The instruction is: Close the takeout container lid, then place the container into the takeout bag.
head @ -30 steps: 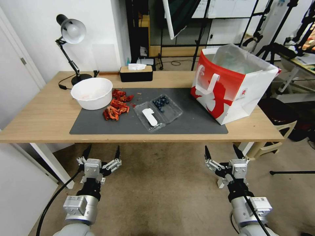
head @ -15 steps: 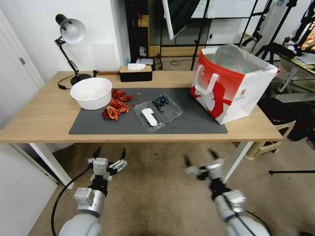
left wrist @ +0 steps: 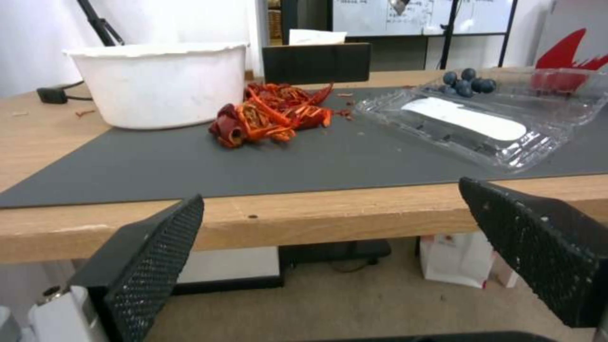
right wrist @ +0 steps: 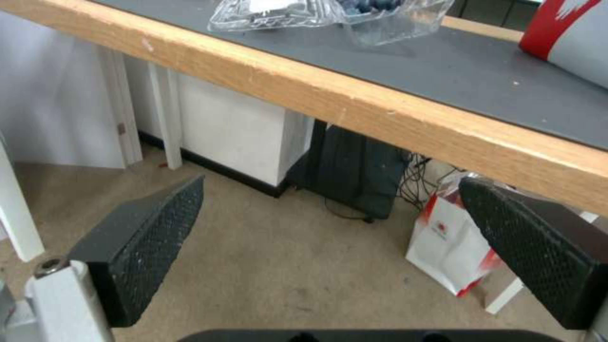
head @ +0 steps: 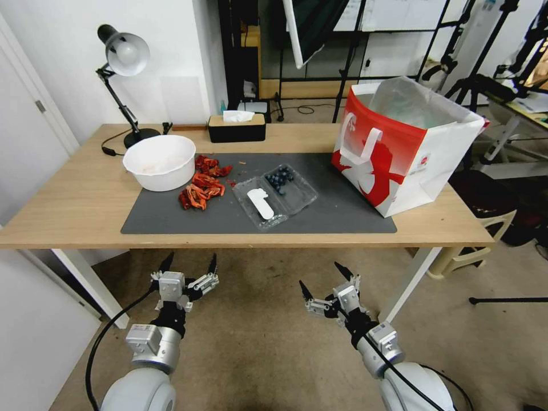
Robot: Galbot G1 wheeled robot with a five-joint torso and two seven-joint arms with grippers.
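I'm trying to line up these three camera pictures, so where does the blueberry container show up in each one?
Head view: the container lies open mid-mat, between the red scraps and the bag.
Left wrist view: the container sits on the mat beyond the table edge, past the open left gripper.
Right wrist view: the container is above the table edge, beyond the open right gripper.
Shared landmark: the grey mat.

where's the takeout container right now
In the head view the takeout container lies open on the grey mat near the table's middle, between the red peel pile on its left and the takeout bag on its right.
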